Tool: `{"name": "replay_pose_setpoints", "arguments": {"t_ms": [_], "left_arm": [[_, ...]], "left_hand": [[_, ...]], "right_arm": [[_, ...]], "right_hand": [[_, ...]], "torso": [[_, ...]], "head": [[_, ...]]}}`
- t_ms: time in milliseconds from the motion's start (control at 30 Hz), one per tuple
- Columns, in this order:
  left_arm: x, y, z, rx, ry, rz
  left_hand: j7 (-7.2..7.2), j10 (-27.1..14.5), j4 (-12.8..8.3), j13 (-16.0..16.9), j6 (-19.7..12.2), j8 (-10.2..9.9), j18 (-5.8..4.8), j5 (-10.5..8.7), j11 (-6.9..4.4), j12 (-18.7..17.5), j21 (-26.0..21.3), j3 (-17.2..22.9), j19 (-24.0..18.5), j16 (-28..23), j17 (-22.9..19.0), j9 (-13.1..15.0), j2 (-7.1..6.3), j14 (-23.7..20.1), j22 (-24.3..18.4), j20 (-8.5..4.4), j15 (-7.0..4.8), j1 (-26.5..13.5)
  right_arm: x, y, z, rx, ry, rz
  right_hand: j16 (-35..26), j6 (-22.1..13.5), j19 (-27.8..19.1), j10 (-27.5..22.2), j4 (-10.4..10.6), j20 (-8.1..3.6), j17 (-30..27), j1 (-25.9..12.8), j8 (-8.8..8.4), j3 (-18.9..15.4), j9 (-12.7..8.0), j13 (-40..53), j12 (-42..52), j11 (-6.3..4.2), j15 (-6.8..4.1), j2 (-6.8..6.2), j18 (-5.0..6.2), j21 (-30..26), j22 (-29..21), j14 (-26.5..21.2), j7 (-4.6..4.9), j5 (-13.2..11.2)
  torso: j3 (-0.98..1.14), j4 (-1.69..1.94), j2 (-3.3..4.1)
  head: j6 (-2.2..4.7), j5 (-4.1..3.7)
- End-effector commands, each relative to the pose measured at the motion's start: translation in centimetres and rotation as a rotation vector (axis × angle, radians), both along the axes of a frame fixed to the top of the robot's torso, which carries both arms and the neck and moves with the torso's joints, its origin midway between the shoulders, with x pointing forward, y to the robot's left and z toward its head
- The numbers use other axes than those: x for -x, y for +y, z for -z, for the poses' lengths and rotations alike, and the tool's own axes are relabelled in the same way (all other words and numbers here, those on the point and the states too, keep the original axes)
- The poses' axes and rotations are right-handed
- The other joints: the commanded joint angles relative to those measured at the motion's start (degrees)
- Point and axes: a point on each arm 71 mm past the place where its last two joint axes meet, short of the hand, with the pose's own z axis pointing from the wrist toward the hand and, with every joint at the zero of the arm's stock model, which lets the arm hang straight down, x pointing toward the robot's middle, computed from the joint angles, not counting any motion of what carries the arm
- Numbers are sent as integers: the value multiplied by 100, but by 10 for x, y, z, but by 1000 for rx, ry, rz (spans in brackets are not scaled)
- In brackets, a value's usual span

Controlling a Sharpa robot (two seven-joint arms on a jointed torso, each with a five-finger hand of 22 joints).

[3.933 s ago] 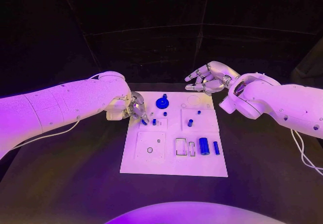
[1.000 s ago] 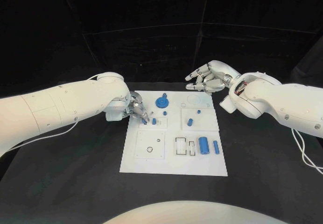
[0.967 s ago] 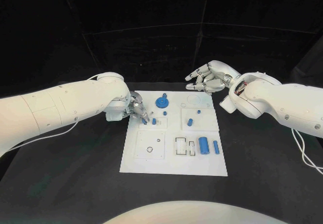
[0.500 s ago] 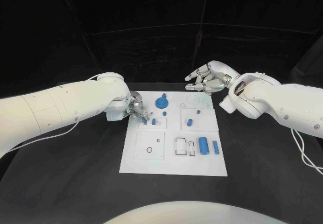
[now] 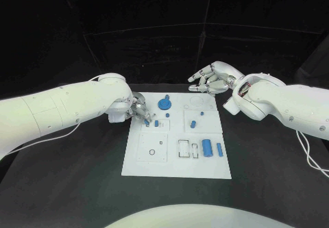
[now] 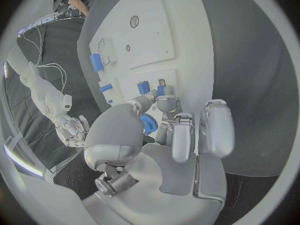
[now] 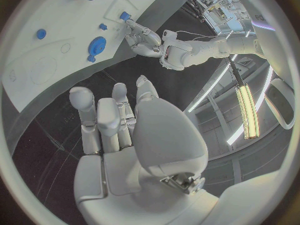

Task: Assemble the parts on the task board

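The white task board (image 5: pixel 154 164) lies in the middle of the table. My left hand (image 5: pixel 139 111) is low over its far left corner, and thumb and finger pinch a small blue peg (image 5: pixel 147 123) (image 6: pixel 160 90) that stands on the board. A second peg (image 5: pixel 156 123) (image 6: pixel 143 87) stands right beside it. The blue gear (image 5: pixel 164 103) (image 6: pixel 148 124) sits just behind these fingers. My right hand (image 5: pixel 212 80) (image 7: pixel 119 120) hovers above the board's far edge, fingers loosely bent, holding nothing.
On the board's right half stand two small pegs (image 5: pixel 193 125) and, nearer me, a thick blue cylinder (image 5: pixel 207 147) next to a thinner one (image 5: pixel 219 150). Rectangular slots (image 5: pixel 184 148) and a small ring (image 5: pixel 152 152) mark the near half. Black table surrounds the board.
My left hand's fingers are still closed around the small peg. The right hand and the other parts stay where they were.
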Motion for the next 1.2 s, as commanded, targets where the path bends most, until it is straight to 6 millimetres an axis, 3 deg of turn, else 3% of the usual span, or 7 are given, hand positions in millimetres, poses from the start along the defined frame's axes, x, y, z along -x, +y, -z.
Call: {"name": "replay_pose_setpoints", "arguments": {"t_ms": [33, 1200], "left_arm": [[1, -1, 0, 6, 4, 15], [6, -2, 2, -31, 25, 40]], "left_hand": [[12, -30, -75, -4, -50, -4, 40, 4, 8, -38, -18, 30, 83, 19, 1510, 12, 136, 594, 88, -23, -6, 182], [8, 0, -114, 36, -48, 38, 35, 4, 6, -2, 0, 12, 90, 19, 1510, 45, 156, 594, 110, -20, -4, 237]], "right_arm": [[0, 1, -1, -2, -6, -10], [1, 1, -2, -3, -6, -13]], "right_hand": [[-26, -32, -27, -50, 0, -1, -6, 0, 35, -45, -2, -6, -15, 3, 7, 67, 77, -10, -6, -22, 5, 27], [-26, -32, -27, -50, 0, -1, -6, 0, 35, -45, -2, -6, -15, 3, 7, 67, 77, -10, -6, -22, 5, 27]], "torso": [[1, 3, 2], [1, 2, -1]], "head": [[-2, 1], [-24, 7]]}}
